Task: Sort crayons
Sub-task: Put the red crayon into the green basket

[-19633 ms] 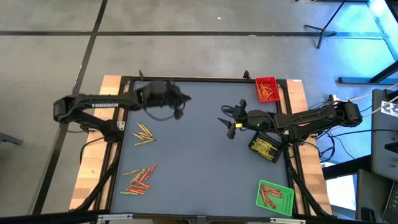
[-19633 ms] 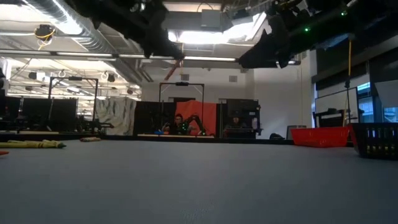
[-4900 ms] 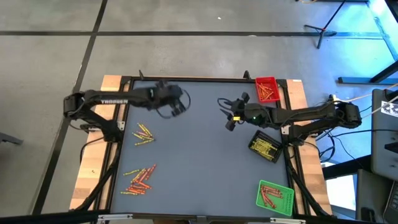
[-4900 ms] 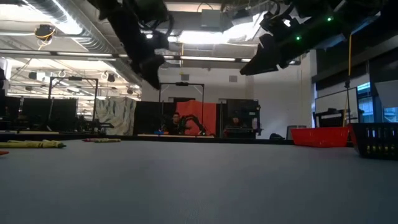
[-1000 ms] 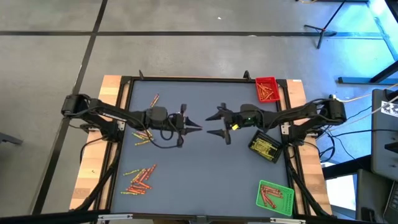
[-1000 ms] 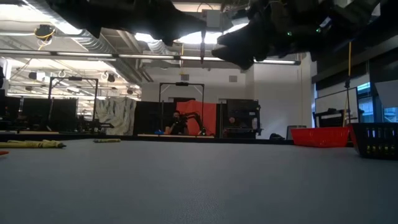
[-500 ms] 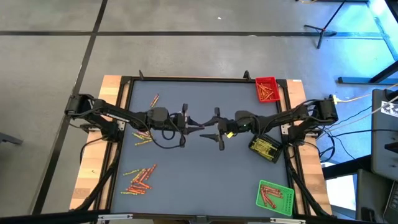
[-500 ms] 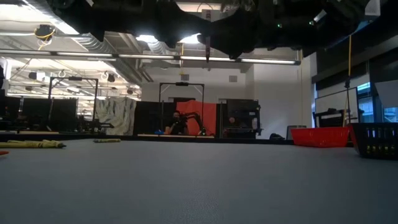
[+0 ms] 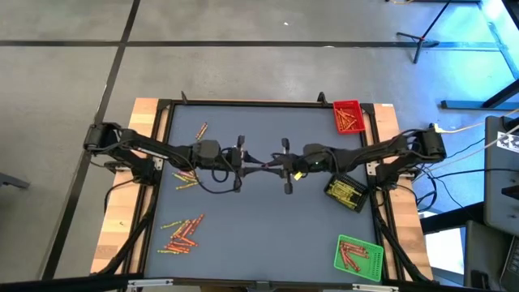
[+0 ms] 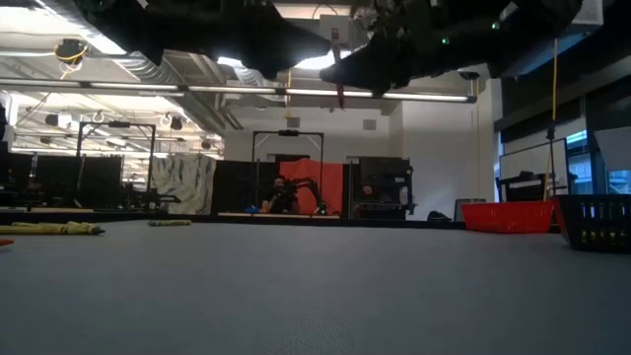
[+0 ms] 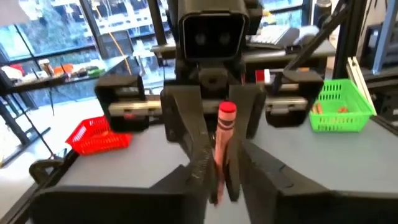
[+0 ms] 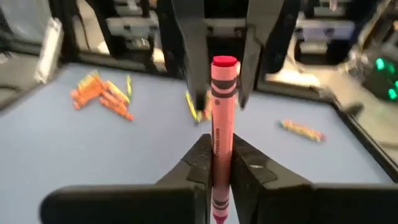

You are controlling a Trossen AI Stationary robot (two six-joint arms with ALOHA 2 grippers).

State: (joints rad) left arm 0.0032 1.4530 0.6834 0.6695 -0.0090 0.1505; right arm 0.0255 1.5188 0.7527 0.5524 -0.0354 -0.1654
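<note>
A red crayon (image 12: 221, 112) stands upright in mid-air over the table's middle, between my two grippers, which meet tip to tip. My right gripper (image 12: 214, 165) comes from the right and is shut on it. My left gripper (image 12: 219, 104) comes from the left. It is open, with a finger on either side of the crayon's upper part; I cannot tell whether one finger still touches it. In the low view the crayon (image 10: 340, 94) hangs high above the mat. More crayons lie in heaps at the near left (image 9: 180, 234) and mid left (image 9: 186, 174), and a few at the far left (image 9: 200, 130). My right gripper pinches the crayon's lower half (image 12: 216, 146) between its two fingers. The fingers run level from the table's right side and lie across the crayon. The crayon stands upright, lifted clear of the table, its upper end sticking up above the fingers.
A red tray (image 9: 347, 116) at the far right, a black tray (image 9: 345, 192) at mid right and a green tray (image 9: 358, 255) at the near right each hold crayons. The grey mat (image 9: 268, 227) is bordered by a dark frame.
My right gripper has moved toward the table's left up to my left gripper and has shut its wide-open fingers on the crayon. The crayon has stayed upright and clear of the table.
</note>
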